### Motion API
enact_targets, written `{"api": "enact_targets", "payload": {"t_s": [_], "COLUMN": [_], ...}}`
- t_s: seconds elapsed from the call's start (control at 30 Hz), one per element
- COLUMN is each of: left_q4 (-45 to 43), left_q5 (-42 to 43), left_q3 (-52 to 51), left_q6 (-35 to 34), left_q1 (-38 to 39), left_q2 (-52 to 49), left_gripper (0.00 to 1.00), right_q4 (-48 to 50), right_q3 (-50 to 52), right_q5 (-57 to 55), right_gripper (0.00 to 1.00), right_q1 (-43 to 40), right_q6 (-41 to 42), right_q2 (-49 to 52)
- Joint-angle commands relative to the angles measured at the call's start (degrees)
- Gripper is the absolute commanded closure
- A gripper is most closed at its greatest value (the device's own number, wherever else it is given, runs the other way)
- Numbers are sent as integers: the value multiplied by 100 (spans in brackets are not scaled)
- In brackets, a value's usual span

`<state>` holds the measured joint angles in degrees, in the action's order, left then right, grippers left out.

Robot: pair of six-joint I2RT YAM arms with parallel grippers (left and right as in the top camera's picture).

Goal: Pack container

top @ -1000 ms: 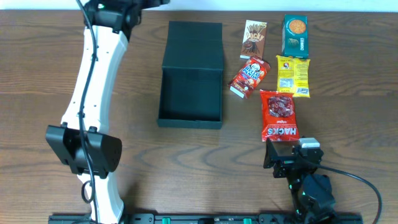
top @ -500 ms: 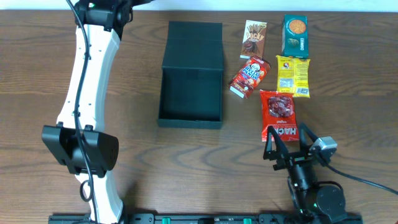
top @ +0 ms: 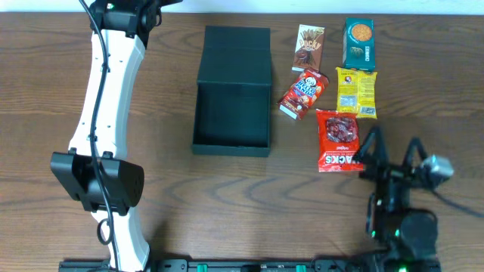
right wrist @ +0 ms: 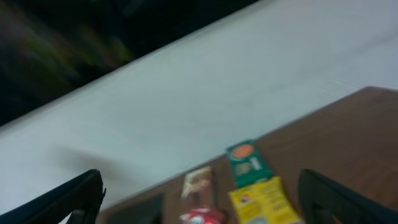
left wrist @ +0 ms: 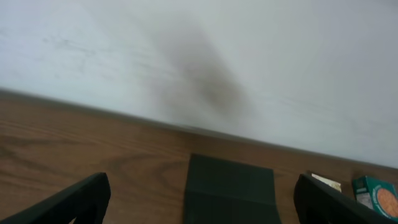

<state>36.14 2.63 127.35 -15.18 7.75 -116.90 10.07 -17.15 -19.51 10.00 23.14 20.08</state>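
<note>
The container (top: 231, 106) is a dark shallow box lying open in the middle of the table, its flap lid (top: 237, 47) folded back on the far side. Right of it lie a brown stick-snack packet (top: 308, 47), a green box (top: 359, 44), a yellow packet (top: 356, 92), a red-and-blue packet (top: 303, 94) and a red packet (top: 339, 140). My right gripper (top: 393, 145) is open and empty, just right of the red packet. The left wrist view shows my left gripper (left wrist: 202, 186) open and empty, with the container (left wrist: 230, 193) ahead of it.
My white left arm (top: 106, 113) stretches along the table's left side from its dark base joint (top: 98, 180). A pale wall (left wrist: 199, 62) runs behind the table's far edge. The right wrist view is blurred, showing the green box (right wrist: 249, 163) and yellow packet (right wrist: 261, 202).
My right gripper has swung to the right, from below the red packet to beside its right edge, with its fingers now pointing up the table. The left arm shifted slightly left, then held still.
</note>
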Motion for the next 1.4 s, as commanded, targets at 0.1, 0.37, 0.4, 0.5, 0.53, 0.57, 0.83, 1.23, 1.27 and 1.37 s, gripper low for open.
{"api": "enact_targets", "payload": {"t_s": [0.1, 0.37, 0.4, 0.5, 0.53, 0.57, 0.83, 1.23, 1.27, 1.37], "left_q4": [2, 92, 118, 219, 258, 302, 422, 433, 435, 452], "left_q5": [-7, -31, -31, -83, -144, -219, -457, -472, -472, -468], "left_q3": [52, 31, 31, 26, 26, 24, -208, -577, -595, -608], "left_q6": [-20, -2, -2, -2, -2, 0, -4, -7, -4, -7], "left_q1": [-26, -28, -28, -28, -28, -28, -28, -33, -33, -33], "left_q2": [2, 2, 2, 0, 2, 0, 0, 0, 0, 0], "left_gripper": [5, 5, 5, 4, 5, 5, 4, 4, 5, 5], "right_q4": [-293, -1812, -2175, -3104, -3403, -3764, -5058, -5292, -5307, -5307], "right_q3": [-2026, -5488, -6070, -7547, -8037, -8636, -10885, -10915, -10915, -10915], "right_q5": [1735, 2717, 2758, 2771, 2774, 2771, 2787, 2721, 2673, 2398], "right_gripper": [1, 1, 1, 1, 1, 1, 1, 1, 1, 1], "right_q1": [-1008, -1707, -1753, -1775, -1773, -1773, -1655, -1687, -1690, -1694], "right_q6": [-1128, -2238, -2350, -2566, -2590, -2612, -2706, -2664, -2664, -2664], "right_q2": [2492, 6157, 6682, 7965, 8380, 8887, 11213, 12310, 12351, 12389]}}
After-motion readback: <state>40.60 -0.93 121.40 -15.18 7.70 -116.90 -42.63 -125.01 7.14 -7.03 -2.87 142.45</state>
